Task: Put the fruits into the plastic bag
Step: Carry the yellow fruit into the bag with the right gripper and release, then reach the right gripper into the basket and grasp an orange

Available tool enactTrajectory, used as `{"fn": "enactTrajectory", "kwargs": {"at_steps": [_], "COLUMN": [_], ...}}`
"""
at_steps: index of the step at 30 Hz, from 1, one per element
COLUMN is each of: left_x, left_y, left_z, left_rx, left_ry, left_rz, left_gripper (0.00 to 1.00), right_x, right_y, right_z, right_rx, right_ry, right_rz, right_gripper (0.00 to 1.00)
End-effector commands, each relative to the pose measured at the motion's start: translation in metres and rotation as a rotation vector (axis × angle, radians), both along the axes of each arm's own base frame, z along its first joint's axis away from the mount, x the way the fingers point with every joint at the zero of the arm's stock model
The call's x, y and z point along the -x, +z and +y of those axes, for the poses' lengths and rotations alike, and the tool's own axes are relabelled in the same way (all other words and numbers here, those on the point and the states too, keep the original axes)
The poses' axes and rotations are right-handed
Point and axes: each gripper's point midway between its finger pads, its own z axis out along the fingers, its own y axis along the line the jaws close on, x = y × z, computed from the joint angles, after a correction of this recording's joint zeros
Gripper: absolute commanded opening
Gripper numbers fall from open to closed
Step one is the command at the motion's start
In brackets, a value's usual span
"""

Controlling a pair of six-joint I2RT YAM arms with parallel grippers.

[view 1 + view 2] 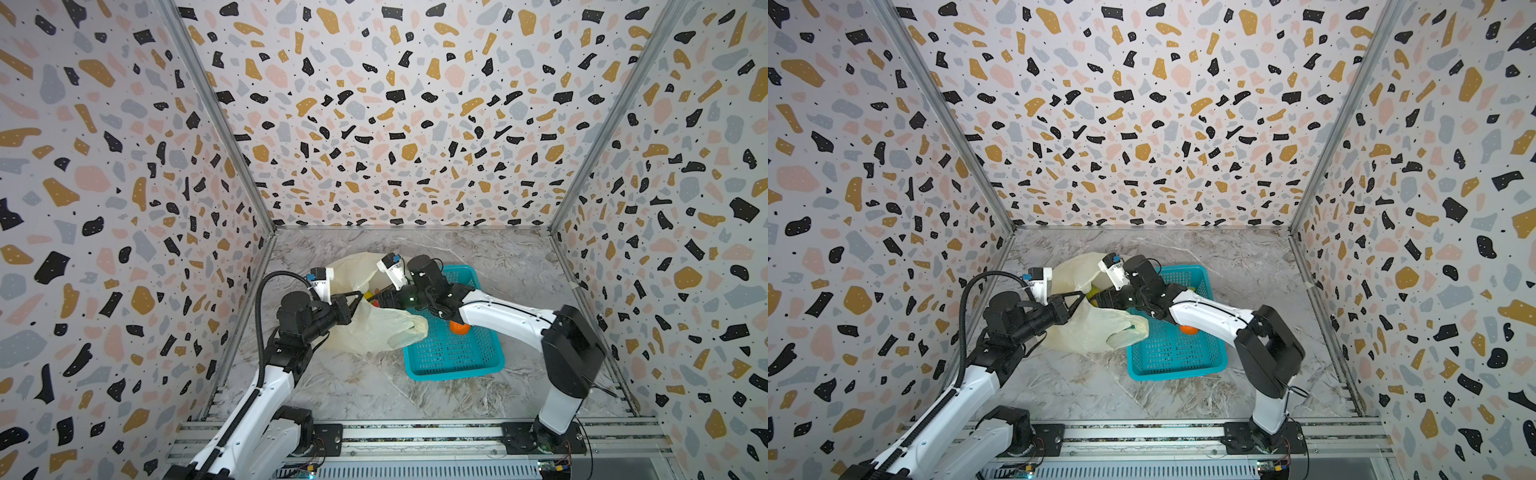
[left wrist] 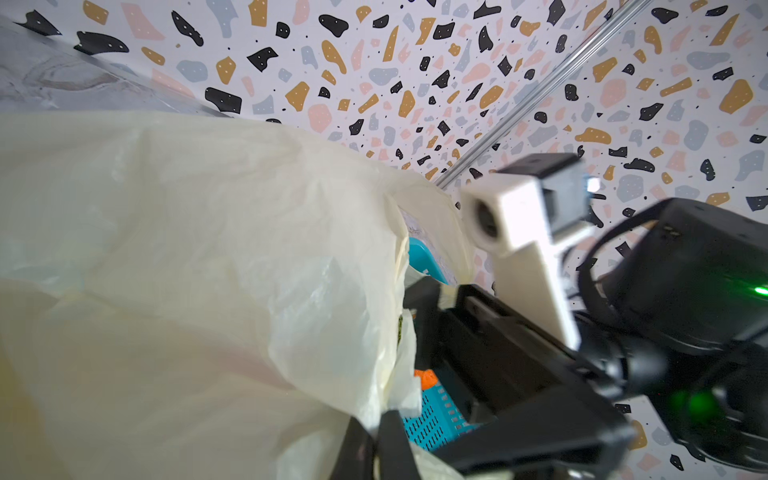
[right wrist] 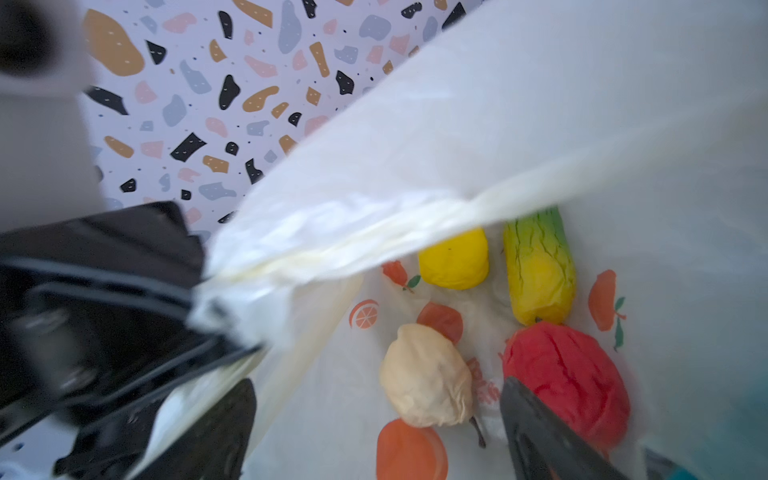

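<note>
Four in the plastic bag (image 1: 374,328): lemon (image 3: 454,259), green-yellow ribbed piece (image 3: 539,266), bumpy red ball (image 3: 565,382), cream pear (image 3: 424,376). One orange (image 1: 459,328) sits in the teal basket (image 1: 453,361), half under the right arm (image 1: 498,311). Grip: left fingers (image 2: 388,444) clench bag rim; right fingers (image 3: 536,428) spread, empty, inside the mouth. Bag flap overlaps basket edge; counter (image 1: 332,386) in front open.

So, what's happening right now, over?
Left gripper shut on plastic bag rim. Right gripper open inside bag mouth. Four fruits seen inside; orange left in basket. Nothing blocking.
</note>
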Motion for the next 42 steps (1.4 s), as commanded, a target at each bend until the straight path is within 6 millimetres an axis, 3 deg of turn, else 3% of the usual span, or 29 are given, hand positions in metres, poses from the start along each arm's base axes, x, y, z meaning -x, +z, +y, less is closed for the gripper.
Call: {"fn": "enactTrajectory", "kwargs": {"at_steps": [1, 5, 9, 14, 19, 22, 28, 32, 37, 42], "left_x": [-0.001, -0.001, -0.001, -0.001, -0.001, -0.001, -0.001, -0.001, -0.001, -0.001], "left_y": [-0.001, -0.001, -0.001, -0.001, -0.001, -0.001, -0.001, -0.001, -0.003, -0.003], "left_z": [0.001, 0.001, 0.001, 0.002, 0.001, 0.001, 0.001, 0.001, 0.002, 0.002], "left_rx": [-0.002, -0.01, -0.013, -0.018, -0.019, -0.022, -0.023, -0.024, -0.028, -0.029], "left_ry": [0.008, 0.009, 0.008, 0.009, 0.007, 0.006, 0.006, 0.006, 0.007, 0.006], "left_rz": [-0.014, -0.012, -0.012, -0.014, -0.014, -0.014, -0.013, -0.013, -0.013, -0.011], "left_gripper": [0.0, 0.0, 0.0, 0.0, 0.0, 0.0, 0.0, 0.0, 0.0, 0.0], "right_x": [0.014, 0.021, 0.011, -0.013, -0.028, -0.036, -0.043, -0.039, -0.032, -0.033], "right_y": [0.029, 0.024, 0.009, -0.034, -0.075, -0.1, -0.141, -0.164, -0.177, -0.168], "right_z": [-0.025, -0.068, -0.119, -0.195, -0.232, -0.242, -0.241, -0.24, -0.235, -0.232], "right_rx": [-0.026, 0.03, 0.142, 0.374, 0.472, 0.524, 0.649, 0.699, 0.687, 0.642], "right_ry": [-0.033, -0.141, -0.338, -0.638, -0.725, -0.73, -0.69, -0.668, -0.644, -0.647], "right_rz": [-0.083, -0.119, -0.132, -0.087, 0.019, 0.07, 0.131, 0.181, 0.216, 0.19], "right_gripper": [0.91, 0.91, 0.9, 0.89, 0.89, 0.89, 0.86, 0.78, 0.71, 0.57]}}
